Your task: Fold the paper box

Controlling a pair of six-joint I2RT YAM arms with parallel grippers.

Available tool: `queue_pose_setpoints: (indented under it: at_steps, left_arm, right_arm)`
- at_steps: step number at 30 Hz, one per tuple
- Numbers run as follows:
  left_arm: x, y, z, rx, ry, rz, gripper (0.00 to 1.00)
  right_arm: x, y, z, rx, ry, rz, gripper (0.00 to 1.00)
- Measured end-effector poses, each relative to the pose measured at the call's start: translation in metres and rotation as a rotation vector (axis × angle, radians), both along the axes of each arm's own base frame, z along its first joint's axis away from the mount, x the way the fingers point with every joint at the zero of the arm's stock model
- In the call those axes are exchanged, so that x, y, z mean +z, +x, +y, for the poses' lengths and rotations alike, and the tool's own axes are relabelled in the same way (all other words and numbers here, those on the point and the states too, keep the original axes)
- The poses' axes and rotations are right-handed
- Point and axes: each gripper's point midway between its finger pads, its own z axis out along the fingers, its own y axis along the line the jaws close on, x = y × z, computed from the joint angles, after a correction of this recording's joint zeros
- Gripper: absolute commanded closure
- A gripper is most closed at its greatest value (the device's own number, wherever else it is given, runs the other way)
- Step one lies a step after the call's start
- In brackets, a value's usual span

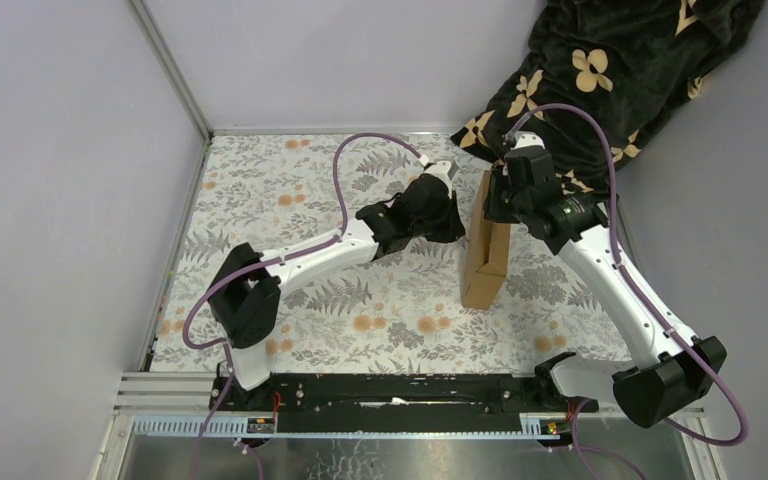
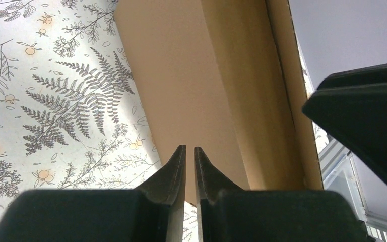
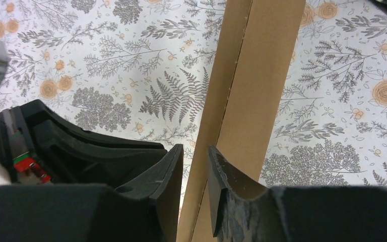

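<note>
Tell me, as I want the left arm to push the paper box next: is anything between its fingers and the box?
Nothing visible does. The left fingers point straight at the paper box, which stands on edge on the patterned table cover; the right gripper is open at its upper edge.

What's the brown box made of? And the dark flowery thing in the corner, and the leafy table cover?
The paper box: matte brown cardboard; a dotted fold line shows up close. The dark blanket: probably soft plush fabric; it bunches in fuzzy folds. The table cover: a flat printed sheet, cloth or vinyl, I can't tell.
</note>
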Motion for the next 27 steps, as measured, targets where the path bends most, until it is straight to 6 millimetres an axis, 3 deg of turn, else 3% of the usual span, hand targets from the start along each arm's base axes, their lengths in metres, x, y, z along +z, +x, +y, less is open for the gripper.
queue_pose_setpoints:
  at_steps: [10,22,27]
  left_arm:
    - [0.002,-0.003,-0.003,-0.019,-0.013,0.005,0.84]
    - [0.002,-0.003,-0.003,-0.021,-0.014,0.006,0.84]
    - [0.002,-0.003,-0.003,-0.021,-0.014,0.006,0.84]
  right_arm:
    - [0.026,-0.010,-0.005,0.005,0.024,-0.074,0.70]
    - [-0.001,-0.009,-0.008,-0.001,-0.022,0.006,0.71]
    - [-0.013,-0.008,-0.007,0.002,-0.035,0.039,0.78]
